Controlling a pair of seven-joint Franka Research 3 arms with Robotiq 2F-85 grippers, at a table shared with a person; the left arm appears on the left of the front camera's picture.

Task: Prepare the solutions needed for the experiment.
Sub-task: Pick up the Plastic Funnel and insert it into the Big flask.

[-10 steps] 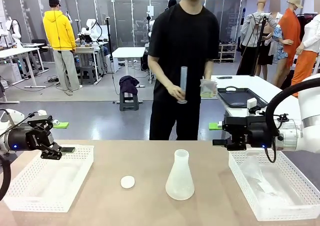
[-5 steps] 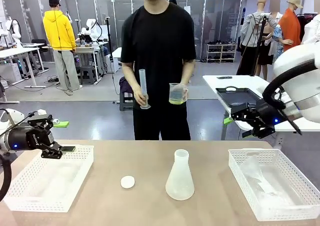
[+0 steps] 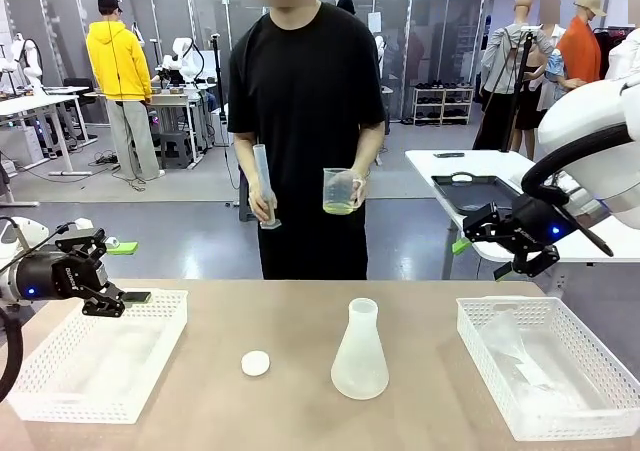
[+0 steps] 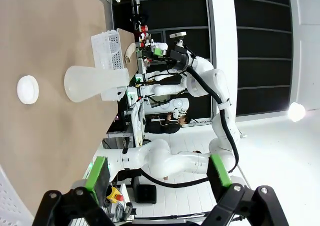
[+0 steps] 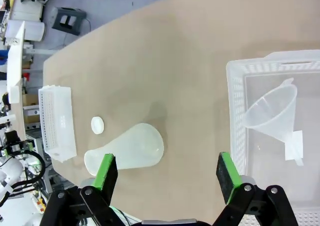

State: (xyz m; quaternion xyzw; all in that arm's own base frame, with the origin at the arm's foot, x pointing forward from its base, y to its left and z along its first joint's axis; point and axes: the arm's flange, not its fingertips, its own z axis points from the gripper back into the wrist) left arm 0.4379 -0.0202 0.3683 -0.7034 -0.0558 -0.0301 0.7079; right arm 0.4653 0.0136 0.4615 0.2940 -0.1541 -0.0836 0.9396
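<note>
The table (image 3: 250, 311) hid the person (image 3: 305, 91) from about the knees down in the front view, and the right basket (image 3: 560, 391) ran off the frame's right side. The person's hand (image 3: 264, 207) covered part of the cylinder (image 3: 260, 166). The solution (image 3: 339, 207) in the beaker (image 3: 340, 186) was too small to judge its depth (just a pale band). From the right wrist, the right gripper (image 5: 165, 161)'s pad (image 5: 106, 170) partly hid the flask (image 5: 132, 147)'s mouth. From the left wrist, the frame cut the left basket (image 4: 7, 201) down to a corner.
</note>
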